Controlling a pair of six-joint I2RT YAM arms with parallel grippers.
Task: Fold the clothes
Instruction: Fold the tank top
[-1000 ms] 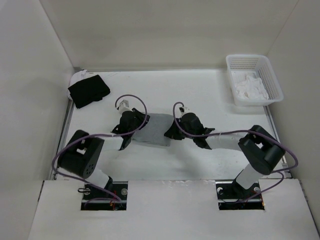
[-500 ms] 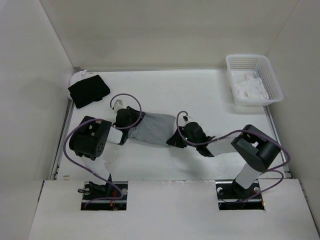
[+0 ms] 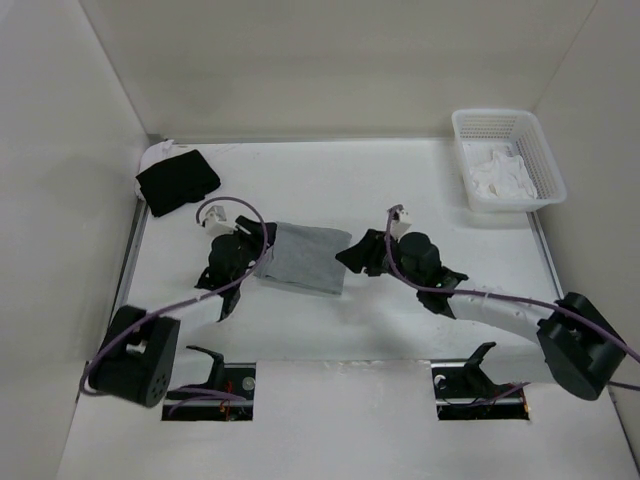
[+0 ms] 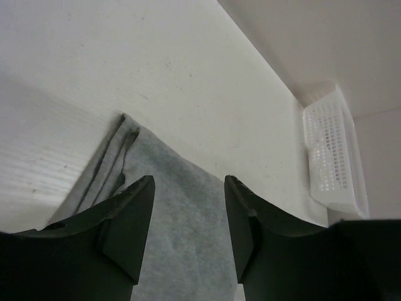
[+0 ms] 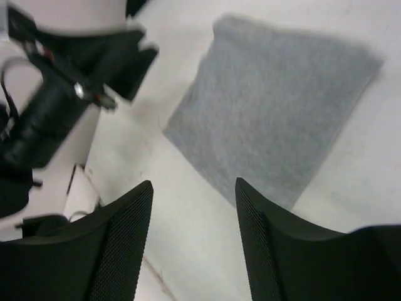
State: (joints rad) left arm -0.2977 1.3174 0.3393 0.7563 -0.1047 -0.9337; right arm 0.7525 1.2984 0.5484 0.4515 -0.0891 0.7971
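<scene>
My left end effector [image 4: 188,188] and right end effector [image 5: 194,188] just spread, releasing the soft grey knit top [image 3: 303,258], now folded.

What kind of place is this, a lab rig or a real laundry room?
Most likely a lab test cell, not a home: a white table boxed in by plain walls, two robot arms bolted at its near edge, and a folded grey top plus a basket of white cloth.
</scene>
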